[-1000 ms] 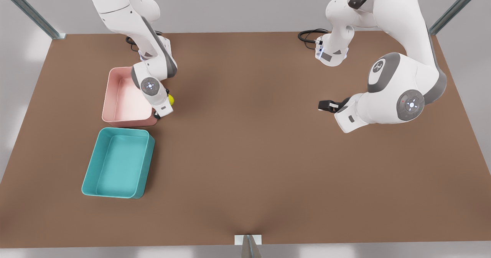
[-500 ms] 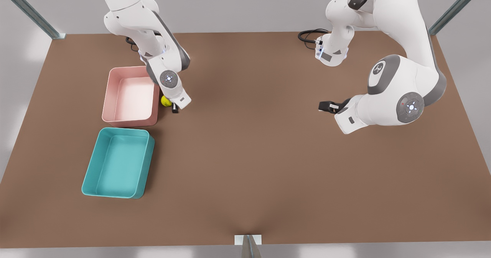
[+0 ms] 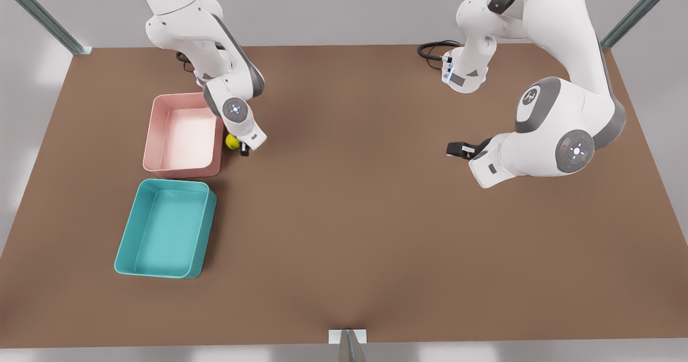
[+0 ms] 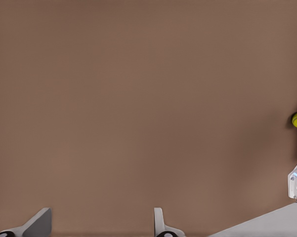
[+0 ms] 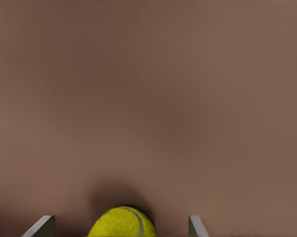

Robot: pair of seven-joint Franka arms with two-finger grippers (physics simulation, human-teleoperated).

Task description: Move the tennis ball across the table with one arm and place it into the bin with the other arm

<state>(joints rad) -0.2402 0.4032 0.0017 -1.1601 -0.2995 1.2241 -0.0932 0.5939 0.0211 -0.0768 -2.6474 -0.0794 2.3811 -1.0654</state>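
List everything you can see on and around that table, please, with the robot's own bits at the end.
tennis ball: one, yellow-green, on the table beside the pink tub's side wall, near the right gripper's fingers.
pink tub: one, pale pink, towards the front view's left, nothing visible in it.
bin: one, teal, just nearer the camera than the pink tub, nothing visible in it.
table: one, brown, under everything.
cables: black loops at the far edge near each arm's base.
metal frame posts: grey, at the corners.
right gripper: on the front view's left, fingers open near the ball.
left gripper: on the front view's right, open, waiting above bare table.
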